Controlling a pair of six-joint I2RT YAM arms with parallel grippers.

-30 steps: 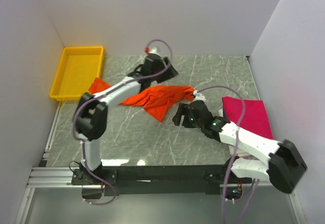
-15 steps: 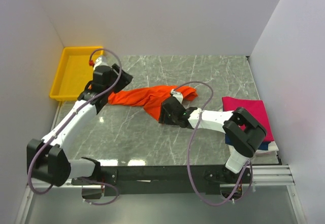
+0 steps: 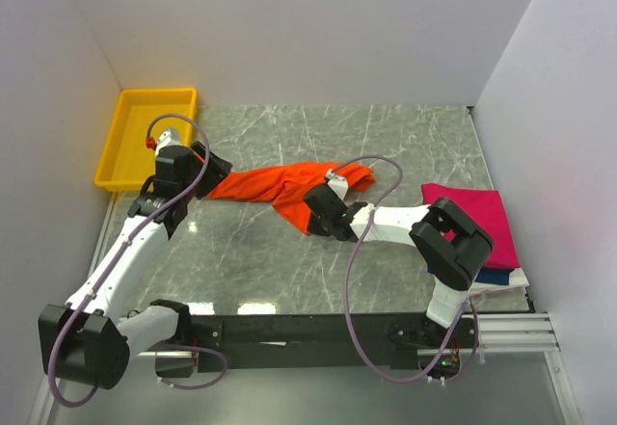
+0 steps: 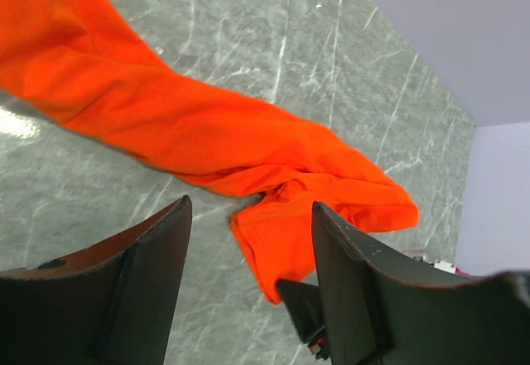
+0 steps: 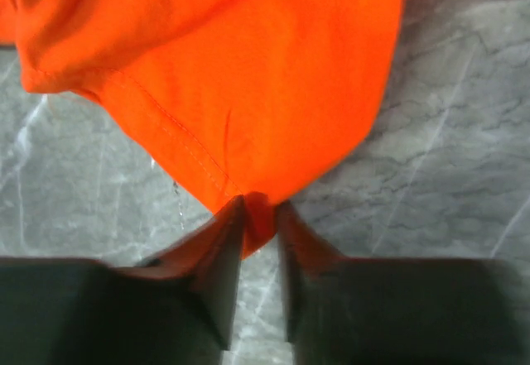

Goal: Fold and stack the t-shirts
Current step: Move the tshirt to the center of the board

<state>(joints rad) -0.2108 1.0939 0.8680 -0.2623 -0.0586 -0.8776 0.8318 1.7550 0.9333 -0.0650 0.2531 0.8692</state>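
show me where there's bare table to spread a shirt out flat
Two bare patches of table: the far strip between the orange t-shirt and the back wall, right of the yellow tray; the near stretch between that shirt and the arm bases. Crowded: the shirt's middle band and the folded stack at right.

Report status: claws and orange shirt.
Left claw open, by orange shirt. Right claw pinching its near corner. Nothing in the way.

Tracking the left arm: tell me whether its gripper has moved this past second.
Yes. The left gripper swung left, from mid-table to beside the yellow tray.
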